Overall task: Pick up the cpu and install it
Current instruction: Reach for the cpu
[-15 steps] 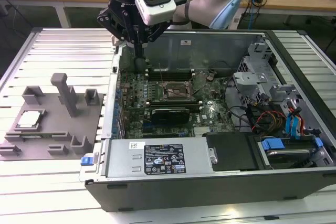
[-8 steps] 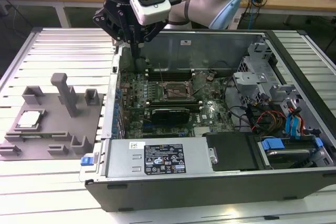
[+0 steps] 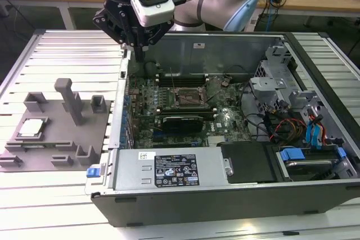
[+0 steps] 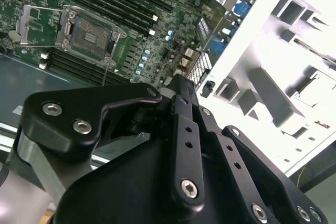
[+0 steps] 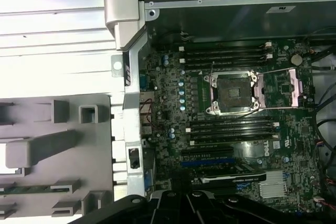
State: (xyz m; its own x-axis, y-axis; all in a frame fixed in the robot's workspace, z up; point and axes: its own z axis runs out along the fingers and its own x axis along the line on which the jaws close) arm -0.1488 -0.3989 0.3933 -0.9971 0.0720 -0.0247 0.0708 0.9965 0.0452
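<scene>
**Gripper** (image 3: 138,49): held above the case's (image 3: 169,195) side wall at the exterior view's left, between fixture and socket. Nothing is seen carried. It is closed.

**Cpu** (image 3: 32,127): laid flat, silver top up, in a recess of the grey fixture (image 3: 56,147), outside the case and well apart from the gripper. Not yet picked up.

**Fixture**: upright posts and blocks are set near the cpu, the tall post (image 3: 70,100) between it and the case.

**Socket** (image 3: 188,98): found mid-board in both wrist views (image 5: 233,94) (image 4: 90,36), its load plate (image 5: 291,86) swung open and its seat bare.

**Step in hand, as judged**: pickup of the cpu.

**Handling notes**: A thin flat chip is best approached from straight above and taken by two opposite edges, kept level. The tall post should be cleared on the way across. The chip's orientation should be kept matched to the socket, so that no twisting is needed over the pins. A light grip is advised, since a tilted chip could slip.
</scene>
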